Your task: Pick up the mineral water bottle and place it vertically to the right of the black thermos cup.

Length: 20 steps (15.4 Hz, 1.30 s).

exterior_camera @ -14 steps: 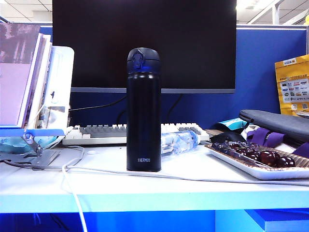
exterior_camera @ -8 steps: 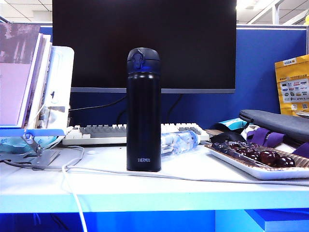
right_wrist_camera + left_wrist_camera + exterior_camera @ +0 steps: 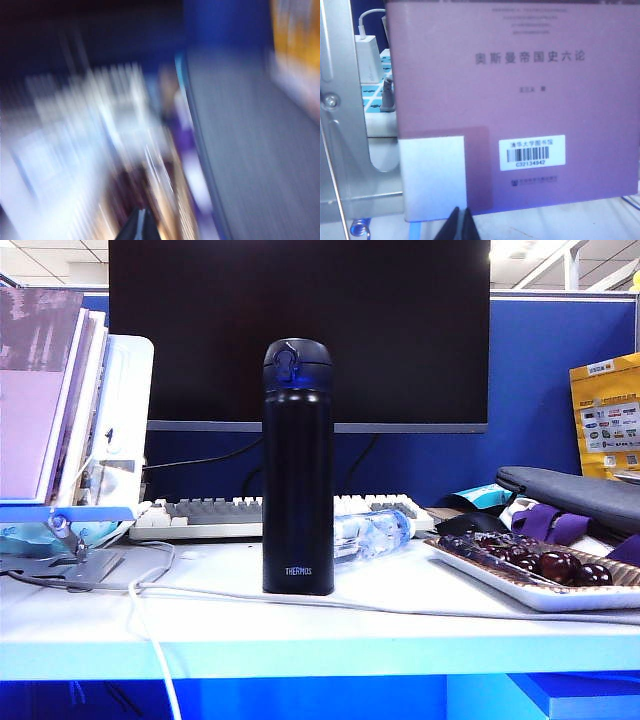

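The black thermos cup (image 3: 297, 468) stands upright in the middle of the white desk, lid closed. The mineral water bottle (image 3: 372, 534) lies on its side just behind and to the right of it, partly hidden by the flask. Neither arm shows in the exterior view. In the left wrist view my left gripper (image 3: 460, 216) is shut with nothing in it, its tips close to a purple book (image 3: 520, 100). The right wrist view is heavily blurred; my right gripper (image 3: 141, 216) shows its dark tips together, holding nothing.
A keyboard (image 3: 205, 517) and a dark monitor (image 3: 300, 330) stand behind the thermos. A white tray of dark cherries (image 3: 540, 575) sits at the right, beside a grey pouch (image 3: 570, 490). Books on a metal stand (image 3: 60, 410) fill the left. White cables (image 3: 150, 590) cross the front.
Nothing on the desk has moved in the exterior view.
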### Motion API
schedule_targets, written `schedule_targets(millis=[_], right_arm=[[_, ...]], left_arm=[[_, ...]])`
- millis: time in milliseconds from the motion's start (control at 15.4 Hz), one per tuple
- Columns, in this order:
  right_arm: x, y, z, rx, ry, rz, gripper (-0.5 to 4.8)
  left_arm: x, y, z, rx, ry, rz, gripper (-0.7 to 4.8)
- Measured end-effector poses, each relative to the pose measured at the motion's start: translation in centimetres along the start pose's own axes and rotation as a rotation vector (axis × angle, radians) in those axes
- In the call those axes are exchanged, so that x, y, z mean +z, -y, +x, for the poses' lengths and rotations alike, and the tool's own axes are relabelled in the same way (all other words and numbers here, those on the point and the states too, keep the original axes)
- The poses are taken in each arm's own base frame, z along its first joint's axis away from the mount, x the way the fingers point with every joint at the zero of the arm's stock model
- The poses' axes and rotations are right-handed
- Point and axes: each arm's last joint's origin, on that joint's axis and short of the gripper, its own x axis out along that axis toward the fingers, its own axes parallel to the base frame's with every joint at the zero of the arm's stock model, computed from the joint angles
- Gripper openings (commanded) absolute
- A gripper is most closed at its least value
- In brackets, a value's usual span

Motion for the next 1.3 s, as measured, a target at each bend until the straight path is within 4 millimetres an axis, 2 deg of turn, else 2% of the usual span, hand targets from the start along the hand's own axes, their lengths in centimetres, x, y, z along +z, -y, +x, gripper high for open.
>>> schedule_targets(millis=[130, 195, 260, 455, 520, 650, 780, 974, 1039, 1104, 1169, 1234, 1299], right_arm=[[5.5, -1.1, -1.2, 0.046, 0.19, 0.084, -0.01], [10.1, -2.1, -2.4, 0.068, 0.286, 0.089, 0.0], [11.8, -2.4, -2.5, 0.071, 0.299, 0.085, -0.01], [17.3, -3.4, 0.1, 0.012, 0.071, 0.038, 0.0], [20.8, -3.9, 2.1, -0.006, -0.021, 0.027, 0.0], [24.3, -4.8, 5.8, 0.07, -0.213, 0.104, -0.01], [25.3, -5.5, 8.4, 0.256, -0.318, 0.25, -0.01], [25.7, -6.3, 11.5, 0.581, -0.358, 0.432, -0.01], [25.2, -6.4, 13.1, 0.68, -0.401, 0.466, -0.01], [24.6, -6.5, 14.3, 0.692, -0.43, 0.493, -0.01], [22.7, -6.2, 17.0, 0.619, -0.491, 0.55, 0.07], [21.4, -5.8, 18.4, 0.539, -0.521, 0.574, 1.29], [20.1, -5.3, 19.8, 0.449, -0.542, 0.59, 4.79]], left_arm=[[0.0, 0.0, 0.0, 0.0, -0.001, 0.0, -0.03], [0.0, 0.0, 0.0, 0.0, 0.0, 0.0, -0.03], [0.0, 0.0, 0.0, 0.0, 0.0, 0.0, -0.02], [0.0, 0.0, 0.0, 0.0, 0.0, 0.0, -0.03], [0.0, 0.0, 0.0, 0.0, 0.0, 0.0, -0.02], [0.0, 0.0, 0.0, 0.0, 0.0, 0.0, -0.03], [0.0, 0.0, 0.0, 0.0, 0.0, 0.0, -0.02], [0.0, 0.0, 0.0, 0.0, 0.0, 0.0, -0.02], [0.0, 0.0, 0.0, 0.0, -0.001, 0.0, -0.02], [0.0, 0.0, 0.0, 0.0, 0.0, 0.0, -0.03], [0.0, 0.0, 0.0, 0.0, 0.0, 0.0, -0.02], [0.0, 0.0, 0.0, 0.0, 0.0, 0.0, -0.03], [0.0, 0.0, 0.0, 0.0, 0.0, 0.0, -0.02]])
